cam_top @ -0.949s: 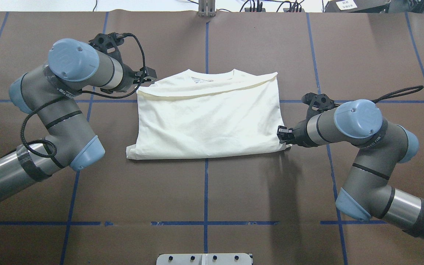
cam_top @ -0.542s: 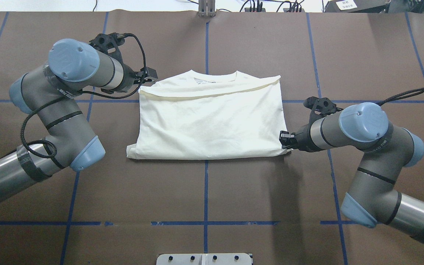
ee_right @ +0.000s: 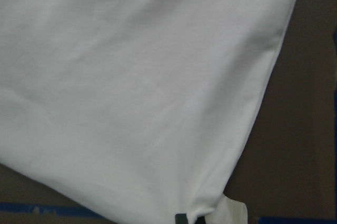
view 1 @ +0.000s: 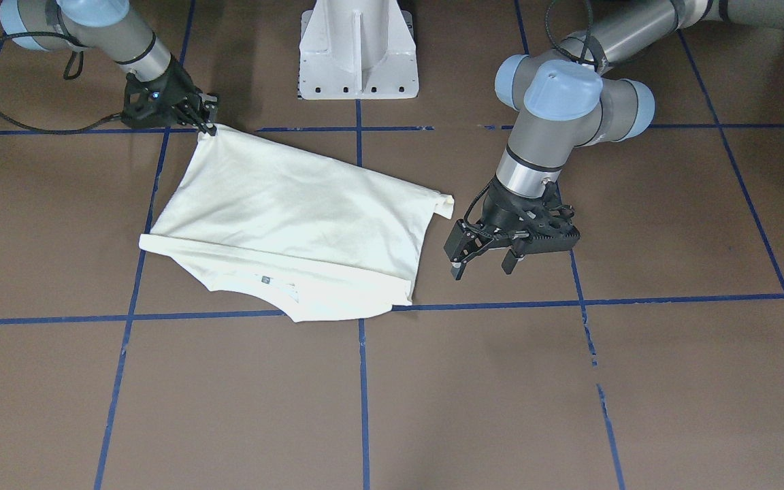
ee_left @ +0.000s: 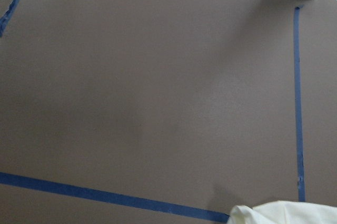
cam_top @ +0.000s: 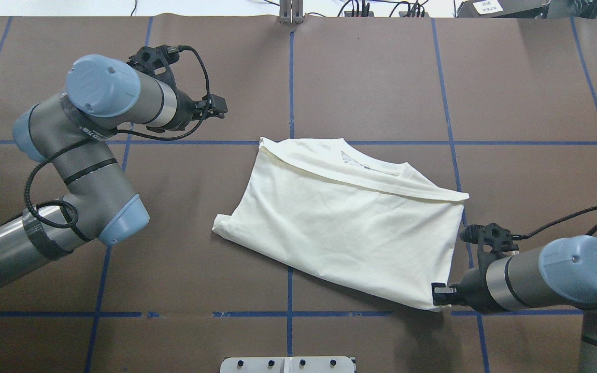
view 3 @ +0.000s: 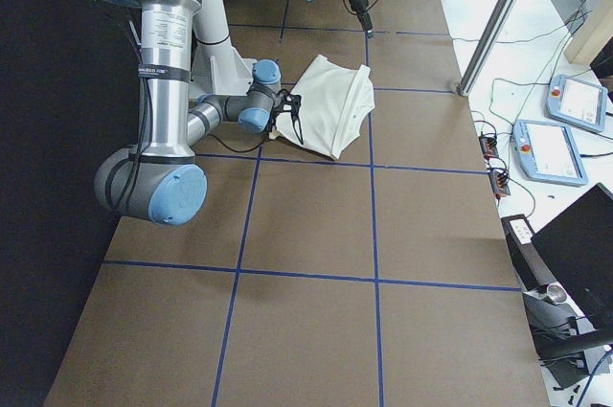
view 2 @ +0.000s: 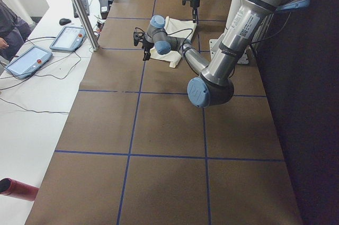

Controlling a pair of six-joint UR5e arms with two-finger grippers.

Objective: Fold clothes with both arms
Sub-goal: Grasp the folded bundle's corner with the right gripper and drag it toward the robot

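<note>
The cream shirt (cam_top: 350, 228) lies folded and plain side up on the brown table, skewed, with its collar (cam_top: 360, 160) on the far side. My right gripper (cam_top: 439, 295) is shut on the shirt's near right corner, seen in the front view at the gripper (view 1: 207, 127) and shirt (view 1: 283, 211). The right wrist view is filled with the cloth (ee_right: 131, 76). My left gripper (view 1: 482, 267) hangs open over bare table, a short way off the shirt's edge. In the overhead view the left gripper (cam_top: 216, 107) is far-left of the shirt. A shirt corner (ee_left: 284, 213) shows in the left wrist view.
Blue tape lines (cam_top: 290, 72) grid the brown table cover. The white pedestal base (view 1: 358, 54) stands at the robot's side. A metal post (view 2: 79, 8), tablets (view 2: 69, 37) and a person's sleeve (view 2: 8, 21) are beyond the far edge.
The right gripper has pulled its shirt corner toward the robot and to the right. The shirt turned and slid away from the left gripper, which stayed nearly in place.
</note>
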